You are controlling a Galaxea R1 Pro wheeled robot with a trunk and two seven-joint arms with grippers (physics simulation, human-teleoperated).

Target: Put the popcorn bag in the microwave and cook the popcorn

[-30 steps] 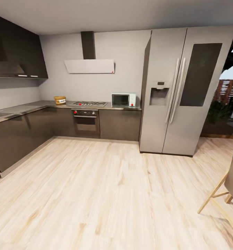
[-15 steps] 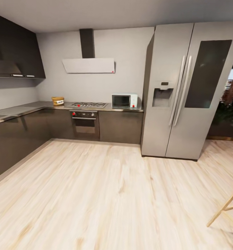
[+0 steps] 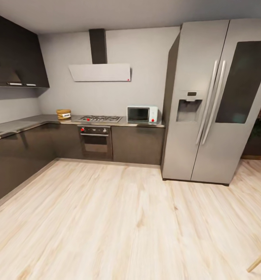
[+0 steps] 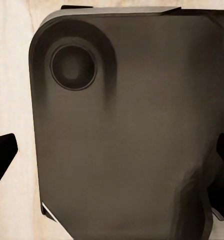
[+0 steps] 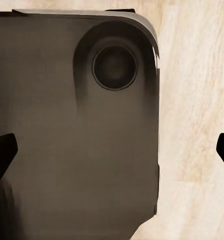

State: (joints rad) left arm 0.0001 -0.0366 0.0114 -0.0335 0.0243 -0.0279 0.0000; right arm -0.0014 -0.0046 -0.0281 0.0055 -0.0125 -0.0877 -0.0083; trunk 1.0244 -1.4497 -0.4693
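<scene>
Kitchen ahead: I'm approaching the popcorn bag on the countertop; both grippers' fingers sit apart, empty.

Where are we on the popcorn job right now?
Nothing looks done yet. The popcorn bag sits on the countertop left of the hob, and the microwave stands door shut beside the fridge. In hand: only the approach, with open wood floor ahead. Left: reach the counter, grab the bag, load it, heat it.
</scene>
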